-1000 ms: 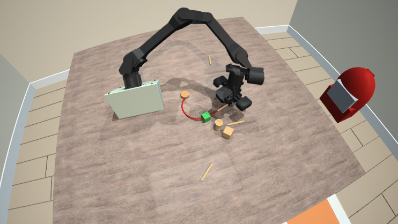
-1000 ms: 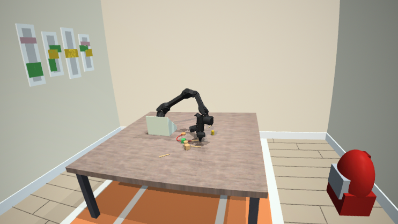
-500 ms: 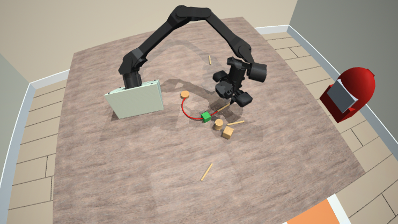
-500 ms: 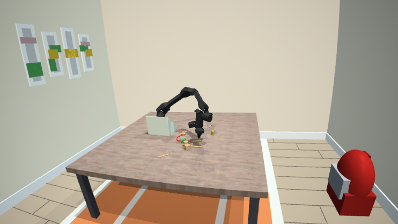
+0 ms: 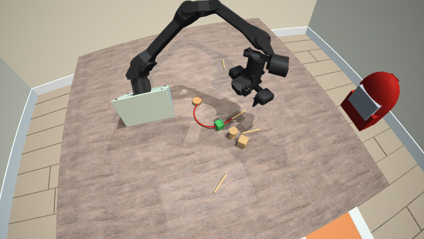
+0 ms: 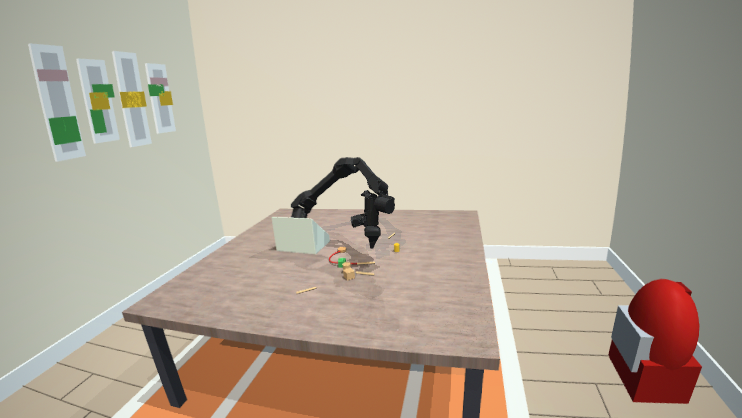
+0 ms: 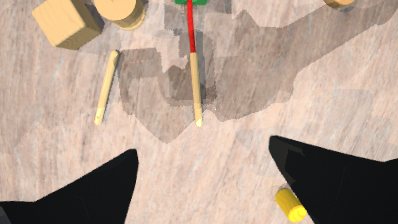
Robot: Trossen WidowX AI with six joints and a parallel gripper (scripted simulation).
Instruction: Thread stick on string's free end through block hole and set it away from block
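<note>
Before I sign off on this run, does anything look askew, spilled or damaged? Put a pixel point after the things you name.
Nothing stands out: the green block (image 5: 219, 124) (image 6: 341, 262) sits on the table, red string (image 5: 204, 126) (image 7: 191, 30) shows on both sides, and nothing looks spilled or broken.

the green block (image 7: 193, 2) is cut off in the wrist view

Seen from above, the button (image 5: 196, 100) (image 6: 341, 249) (image 7: 340, 2) lies on the table (image 5: 133, 178) (image 6: 311, 321) (image 7: 210, 175), right of the base (image 5: 145, 106) (image 6: 293, 235). The string (image 5: 194, 114) (image 6: 330, 257) (image 7: 191, 30) curves from it to the block (image 5: 219, 124) (image 6: 341, 262) (image 7: 192, 1) and shows again beyond, its stick (image 5: 238, 114) (image 6: 366, 263) (image 7: 196, 90) on the block's right. Before the stick lie the cylinder (image 5: 232, 132) (image 6: 346, 265) (image 7: 120, 12), the cube (image 5: 243, 141) (image 6: 348, 274) (image 7: 67, 22) and a loose stick (image 5: 251, 131) (image 6: 365, 273) (image 7: 106, 87), near one another. Another loose stick (image 5: 220, 183) (image 6: 306, 290) lies well in front, a third (image 5: 223, 64) (image 6: 392, 235) well behind. In the exterior view, the peg (image 6: 396, 247) (image 7: 291, 205) is behind and right of the string's stick.
</note>
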